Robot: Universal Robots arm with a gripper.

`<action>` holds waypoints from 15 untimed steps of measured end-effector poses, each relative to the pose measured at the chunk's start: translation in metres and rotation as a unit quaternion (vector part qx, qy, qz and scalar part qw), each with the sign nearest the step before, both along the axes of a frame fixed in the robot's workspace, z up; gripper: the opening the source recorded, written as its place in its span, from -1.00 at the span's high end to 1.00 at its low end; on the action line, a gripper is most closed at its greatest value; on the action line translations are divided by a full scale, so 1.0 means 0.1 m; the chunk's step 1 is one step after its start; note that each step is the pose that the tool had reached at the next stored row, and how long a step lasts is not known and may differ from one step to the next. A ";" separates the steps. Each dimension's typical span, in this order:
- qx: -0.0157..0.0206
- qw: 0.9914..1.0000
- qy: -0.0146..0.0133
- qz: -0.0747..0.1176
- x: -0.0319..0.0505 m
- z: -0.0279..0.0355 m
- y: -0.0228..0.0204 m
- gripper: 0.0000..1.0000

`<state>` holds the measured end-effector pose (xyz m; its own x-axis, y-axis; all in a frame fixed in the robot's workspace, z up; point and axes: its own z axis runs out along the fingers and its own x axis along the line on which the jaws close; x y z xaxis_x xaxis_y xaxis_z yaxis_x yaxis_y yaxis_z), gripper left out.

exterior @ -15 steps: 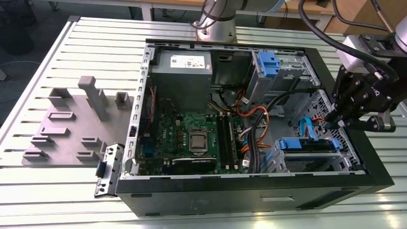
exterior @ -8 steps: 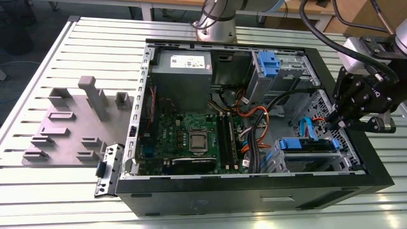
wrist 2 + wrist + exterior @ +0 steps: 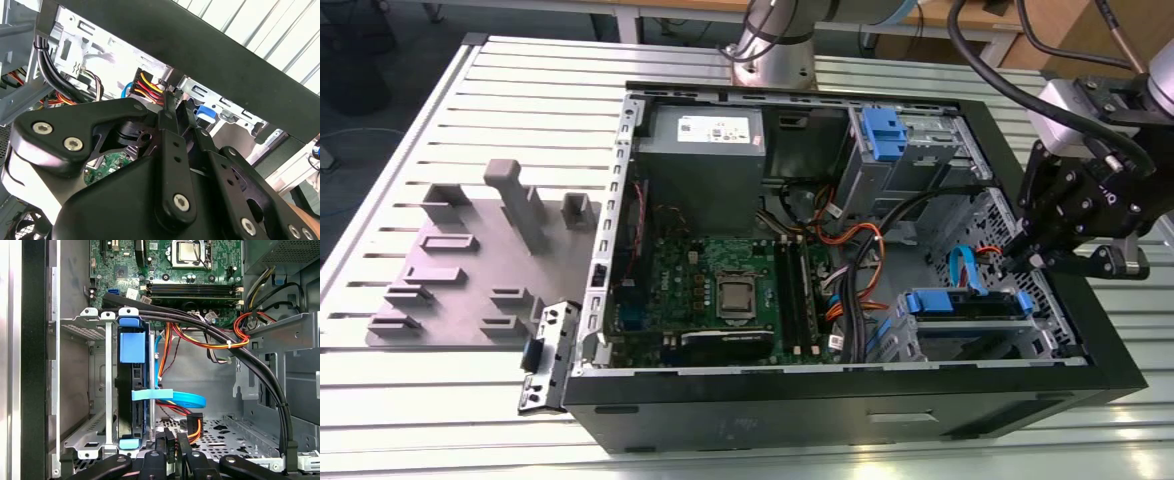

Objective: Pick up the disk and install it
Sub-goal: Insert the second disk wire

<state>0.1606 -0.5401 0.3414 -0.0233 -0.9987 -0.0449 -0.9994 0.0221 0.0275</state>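
You're in a lab or workshop bay. An opened computer case (image 3: 854,300) lies on a slatted metal table (image 3: 520,100), with a grey parts fixture (image 3: 467,265) at its 9 o'clock and the robot base (image 3: 771,50) at 12.

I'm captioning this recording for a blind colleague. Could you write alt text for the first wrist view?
Looking into an open computer case, the disk with blue plastic rails stands on edge in a grey metal drive cage, close to the gripper. A light blue cable leads off from the disk, black and orange cable bundles cross above, and the green motherboard lies beyond.
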 end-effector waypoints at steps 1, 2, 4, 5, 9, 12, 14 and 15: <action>0.000 1.000 0.000 0.000 0.000 0.000 0.000 0.53; 0.000 1.000 0.000 0.000 0.000 -0.001 0.000 0.53; 0.000 1.000 0.000 0.000 0.000 -0.001 0.000 0.53; 0.000 1.000 0.000 0.000 0.000 -0.001 0.000 0.56; 0.000 1.000 0.000 0.000 0.000 -0.002 0.000 0.68; 0.000 1.000 0.000 0.000 0.000 -0.003 0.000 0.68; 0.000 1.000 0.000 0.000 0.000 -0.004 0.000 0.68; 0.000 1.000 0.000 0.000 0.000 -0.004 0.000 0.68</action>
